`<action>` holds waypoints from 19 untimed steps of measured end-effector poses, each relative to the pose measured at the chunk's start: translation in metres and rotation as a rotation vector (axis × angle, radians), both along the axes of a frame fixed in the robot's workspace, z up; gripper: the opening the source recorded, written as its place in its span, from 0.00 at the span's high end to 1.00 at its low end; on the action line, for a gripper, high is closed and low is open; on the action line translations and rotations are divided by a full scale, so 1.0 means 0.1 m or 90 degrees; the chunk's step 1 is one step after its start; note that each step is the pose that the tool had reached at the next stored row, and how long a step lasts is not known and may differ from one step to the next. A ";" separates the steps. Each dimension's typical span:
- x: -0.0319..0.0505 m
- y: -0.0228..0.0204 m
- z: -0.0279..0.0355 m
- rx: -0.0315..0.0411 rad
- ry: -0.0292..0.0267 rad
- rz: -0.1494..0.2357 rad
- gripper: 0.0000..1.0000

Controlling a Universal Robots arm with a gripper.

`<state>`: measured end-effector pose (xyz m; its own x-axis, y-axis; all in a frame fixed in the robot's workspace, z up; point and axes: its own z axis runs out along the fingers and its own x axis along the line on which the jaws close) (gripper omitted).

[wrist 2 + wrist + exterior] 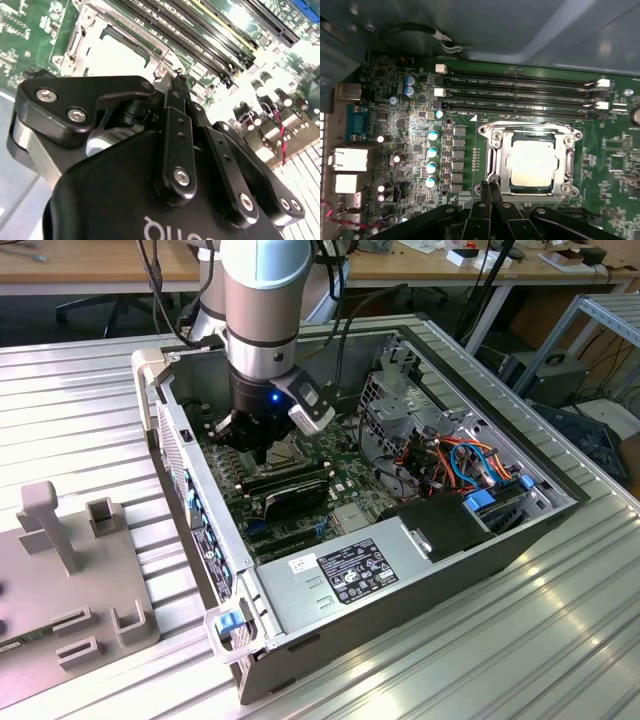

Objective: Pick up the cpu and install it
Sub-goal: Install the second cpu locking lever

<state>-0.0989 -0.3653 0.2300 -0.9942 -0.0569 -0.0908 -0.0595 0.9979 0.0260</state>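
Gripper (489,187) was down inside the case (330,585), just over the board (410,150) | fingers (484,192) were pressed together, holding nothing | cpu (534,163) lay flat in the socket (492,150), just beside the fingertips.

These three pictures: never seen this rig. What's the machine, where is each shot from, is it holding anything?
It is one robot arm reaching down into an open computer case on a ribbed metal table. The exterior view looks on from off the arm. Both wrist views ride on the arm and look down past the gripper at the green motherboard. In the first wrist view the cpu already lies in its socket frame, and the gripper's fingers are shut together, empty, just at the frame's edge.
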 end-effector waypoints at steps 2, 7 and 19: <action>0.001 0.000 0.065 0.0000 0.0004 0.000 0.89; 0.003 0.000 0.158 0.0000 0.0015 -0.001 0.89; 0.050 0.000 0.152 0.0160 0.0042 -0.030 0.89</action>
<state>-0.0939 -0.3653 0.2452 -0.9964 -0.0074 -0.0850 -0.0118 0.9986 0.0514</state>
